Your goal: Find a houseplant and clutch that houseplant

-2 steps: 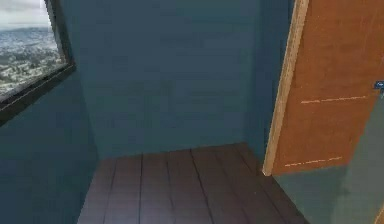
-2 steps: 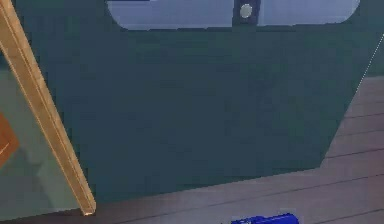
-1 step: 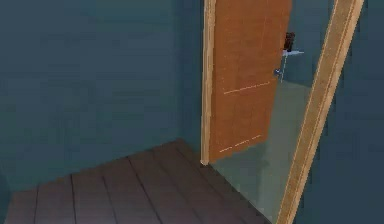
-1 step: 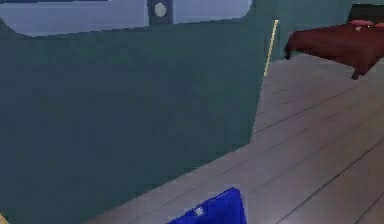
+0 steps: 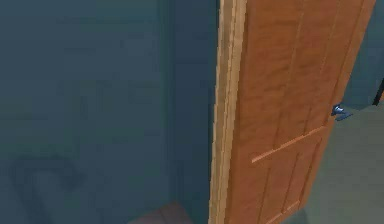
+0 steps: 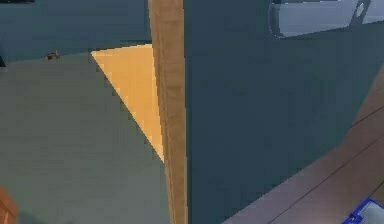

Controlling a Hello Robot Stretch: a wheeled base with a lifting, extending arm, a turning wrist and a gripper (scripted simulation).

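Observation:
A wooden panelled door stands ajar in the forward view's right half, its pale edge facing me and a small metal handle on its right side. A dark teal wall covers the forward view's left. In the arm side view a tall wooden post or door edge rises through the middle, with an orange wooden panel just left of it.
Teal wall lies right of the post in the arm side view, with a pale window-like panel at top right. Wooden floor shows at bottom right, and a blue object sits at the bottom edge.

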